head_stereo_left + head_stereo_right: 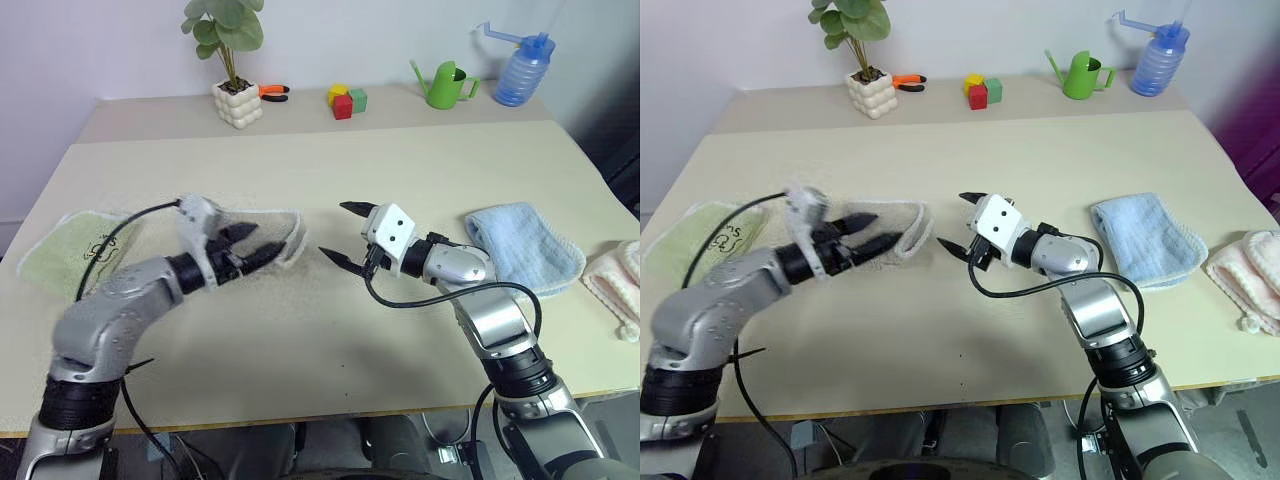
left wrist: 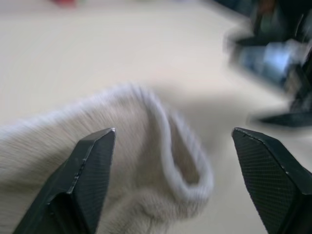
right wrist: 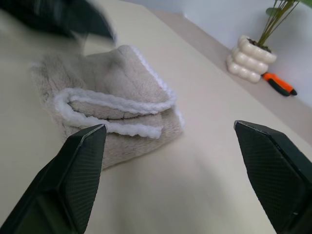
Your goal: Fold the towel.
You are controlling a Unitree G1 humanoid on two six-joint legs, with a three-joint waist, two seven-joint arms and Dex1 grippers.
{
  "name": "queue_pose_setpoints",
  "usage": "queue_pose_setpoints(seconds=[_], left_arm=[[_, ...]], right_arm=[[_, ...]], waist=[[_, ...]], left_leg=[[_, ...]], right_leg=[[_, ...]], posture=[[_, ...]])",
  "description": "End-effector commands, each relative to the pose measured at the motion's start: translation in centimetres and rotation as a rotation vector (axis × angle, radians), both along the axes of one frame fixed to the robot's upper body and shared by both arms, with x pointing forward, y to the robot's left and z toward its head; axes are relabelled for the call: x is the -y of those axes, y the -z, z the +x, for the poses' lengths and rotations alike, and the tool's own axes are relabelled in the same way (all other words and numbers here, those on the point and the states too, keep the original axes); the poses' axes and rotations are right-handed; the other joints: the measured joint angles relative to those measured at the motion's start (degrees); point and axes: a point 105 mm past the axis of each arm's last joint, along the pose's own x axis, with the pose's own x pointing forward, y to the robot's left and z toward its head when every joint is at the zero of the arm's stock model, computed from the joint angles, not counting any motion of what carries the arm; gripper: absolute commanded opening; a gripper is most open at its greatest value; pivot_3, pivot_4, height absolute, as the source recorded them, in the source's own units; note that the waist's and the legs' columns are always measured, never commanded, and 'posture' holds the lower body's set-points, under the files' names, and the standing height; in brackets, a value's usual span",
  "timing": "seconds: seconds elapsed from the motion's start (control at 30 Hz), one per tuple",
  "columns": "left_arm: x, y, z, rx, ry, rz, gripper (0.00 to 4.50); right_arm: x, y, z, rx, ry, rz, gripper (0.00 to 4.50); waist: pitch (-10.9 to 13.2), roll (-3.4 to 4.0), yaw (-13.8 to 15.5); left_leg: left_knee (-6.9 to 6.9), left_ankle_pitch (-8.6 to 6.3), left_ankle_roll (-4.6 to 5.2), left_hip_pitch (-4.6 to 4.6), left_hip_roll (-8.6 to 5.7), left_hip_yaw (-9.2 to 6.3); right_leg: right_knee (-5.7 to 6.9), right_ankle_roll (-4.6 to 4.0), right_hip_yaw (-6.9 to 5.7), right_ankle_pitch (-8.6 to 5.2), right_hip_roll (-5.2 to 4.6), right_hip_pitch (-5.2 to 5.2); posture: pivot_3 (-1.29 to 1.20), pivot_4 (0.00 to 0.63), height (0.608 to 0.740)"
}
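A: Pale wooden table [image 1: 330,330] against a white wall; potted plant [image 1: 235,60], blocks [image 1: 346,100] and green watering can [image 1: 444,84] along the far edge. From the left — green towel [image 1: 75,250], then the left gripper [image 1: 243,247].

B: State?

A: Fingers apart, nothing between them. The wrist view has the towel [image 3: 114,105] lying just under and ahead of the tips — beige, white corded edge, already doubled into a stack.

B: And the right gripper [image 1: 962,222]?

A: Also spread, empty, hovering just beside the towel's right end, facing it, not touching. Blue towel [image 1: 525,245] well off to its right, a pink one [image 1: 615,285] at the table edge.

B: Step?

A: Looks like the fold is laid and the cloth is let go. Next probably a tidy-up or one more fold — that needs a clean pinch on the loose edge without dragging the layers.
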Motion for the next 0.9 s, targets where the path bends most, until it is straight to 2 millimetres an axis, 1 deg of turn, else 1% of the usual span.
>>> queue_pose_setpoints(seconds=[0.03,0.07,0.1,0.13,0.17,0.2,0.23,0.3,0.37,0.43,0.5,0.57,0.6,0.67,0.73,0.8,0.83,0.9], left_arm=[[-2.7,-2.1,0.4,0.072,-0.131,-0.049,2.59],[-3.3,-2.0,0.8,0.075,-0.178,-0.023,2.08],[-3.6,-1.7,1.2,0.072,-0.217,0.013,1.57],[-3.7,-1.4,1.5,0.071,-0.239,0.046,1.14],[-3.4,-0.8,2.0,0.068,-0.256,0.098,1.07],[-3.2,0.0,2.5,0.061,-0.269,0.144,1.07],[-3.0,0.5,2.8,0.058,-0.277,0.175,1.07],[-2.9,1.6,3.3,0.040,-0.285,0.219,1.07],[-3.0,3.0,3.9,0.023,-0.295,0.267,1.07],[-3.1,3.8,4.3,0.012,-0.301,0.295,1.07],[-2.7,5.5,4.5,-0.007,-0.272,0.368,1.07],[-2.4,6.8,4.5,-0.022,-0.255,0.404,1.07],[-2.4,7.2,4.6,-0.030,-0.257,0.404,1.07],[-2.4,7.6,4.6,-0.037,-0.262,0.403,1.07],[-2.4,7.7,4.4,-0.040,-0.267,0.380,1.07],[-2.6,7.4,4.1,-0.044,-0.277,0.336,1.07],[-2.8,6.8,3.9,-0.034,-0.288,0.292,1.07],[-3.9,4.9,3.6,-0.016,-0.332,0.161,1.07]], right_arm=[[-1.2,-2.2,-0.2,-0.002,-0.031,0.095,2.48],[-1.8,-2.3,-0.1,-0.021,-0.042,0.110,1.94],[-2.5,-2.3,0.0,-0.035,-0.054,0.116,1.52],[-3.1,-2.4,0.1,-0.044,-0.063,0.118,1.02],[-3.9,-2.2,0.3,-0.057,-0.071,0.116,0.41],[-4.7,-2.1,0.7,-0.068,-0.076,0.114,0.07],[-5.4,-2.0,1.0,-0.080,-0.081,0.112,0.07],[-6.2,-1.8,1.3,-0.093,-0.087,0.109,0.07],[-7.3,-1.1,1.4,-0.142,-0.108,0.098,0.07],[-8.0,-0.2,1.4,-0.163,-0.123,0.067,0.07],[-8.7,2.1,2.1,-0.214,-0.094,0.006,0.07],[-8.4,5.0,2.5,-0.271,-0.047,-0.070,0.07],[-8.1,5.9,2.7,-0.293,-0.023,-0.087,0.07],[-7.6,6.8,2.9,-0.309,0.008,-0.099,0.07],[-7.1,6.5,3.0,-0.273,0.023,-0.091,0.07],[-6.8,5.5,3.0,-0.240,0.029,-0.048,0.07],[-6.6,4.4,3.2,-0.212,0.036,-0.005,0.07],[-5.8,2.5,3.0,-0.176,0.034,0.060,0.07]], waist=[[0.0,0.00,0.1],[0.0,0.00,0.1],[0.0,0.00,0.1],[0.0,0.00,0.0],[0.0,0.00,0.1],[0.0,-0.01,0.1],[0.0,-0.02,0.1],[0.0,-0.03,0.1],[0.0,-0.03,0.1],[0.0,-0.03,0.0],[0.0,-0.03,-0.2],[0.0,-0.02,-0.6],[0.0,-0.02,-0.7],[0.0,-0.01,-0.9],[-0.1,0.00,-0.9],[-0.1,0.00,-0.9],[-0.1,0.00,-0.9],[-0.1,0.00,-1.0]], left_leg=[[0.00,0.00,0.00,0.00,0.00,0.00],[0.01,0.00,0.00,0.00,-0.01,0.00],[0.02,0.00,0.00,0.00,-0.01,0.00],[0.02,0.01,-0.02,0.01,-0.01,0.00],[0.01,0.02,-0.03,0.01,-0.01,0.00],[0.01,0.03,-0.05,0.01,-0.01,0.00],[0.02,0.03,-0.06,0.02,-0.02,0.00],[0.02,0.04,-0.07,0.02,-0.04,0.00],[0.01,0.04,-0.07,-0.01,-0.04,0.00],[0.01,0.04,-0.07,-0.02,-0.05,0.00],[0.01,0.05,-0.08,-0.04,-0.05,0.00],[-0.01,0.06,-0.11,-0.03,-0.05,0.00],[-0.01,0.07,-0.12,-0.03,-0.05,-0.01],[-0.01,0.07,-0.12,-0.05,-0.05,-0.01],[-0.01,0.07,-0.12,-0.02,-0.06,0.00],[0.00,0.07,-0.12,-0.01,-0.06,-0.01],[0.00,0.07,-0.11,-0.01,-0.06,-0.01],[0.01,0.07,-0.11,-0.04,-0.06,-0.01]], right_leg=[[0.00,0.00,0.00,0.00,0.00,0.01],[0.00,0.00,0.00,0.00,0.00,0.01],[0.00,0.00,0.00,0.00,0.00,0.02],[0.01,0.00,0.00,0.00,0.00,0.02],[0.02,0.00,0.00,0.01,0.01,0.02],[0.02,0.00,0.00,0.01,0.01,0.01],[0.03,0.00,0.00,0.01,0.01,0.02],[0.02,-0.01,-0.01,0.01,0.00,0.03],[0.01,-0.01,0.00,0.01,0.00,-0.01],[0.00,-0.01,0.00,0.01,0.00,-0.02],[0.02,-0.01,0.00,0.01,0.00,-0.07],[0.05,-0.01,0.00,0.01,0.01,-0.07],[0.06,-0.01,0.00,0.01,0.00,-0.07],[0.06,-0.01,0.00,0.01,0.00,-0.09],[0.08,-0.01,0.03,0.01,0.00,-0.08],[0.09,-0.01,0.02,0.01,0.00,-0.07],[0.09,0.00,0.03,0.01,-0.01,-0.06],[0.09,0.00,0.03,0.01,-0.01,-0.08]], posture=[[0.00,0.150,0.731],[0.00,0.150,0.731],[0.00,0.150,0.731],[0.00,0.150,0.731],[0.00,0.150,0.731],[0.00,0.150,0.731],[0.00,0.150,0.731],[0.00,0.150,0.731],[0.00,0.150,0.731],[0.00,0.150,0.731],[0.00,0.150,0.731],[0.00,0.150,0.731],[0.00,0.150,0.731],[0.00,0.150,0.731],[0.00,0.150,0.731],[0.00,0.150,0.731],[0.00,0.150,0.731],[0.00,0.150,0.731]])
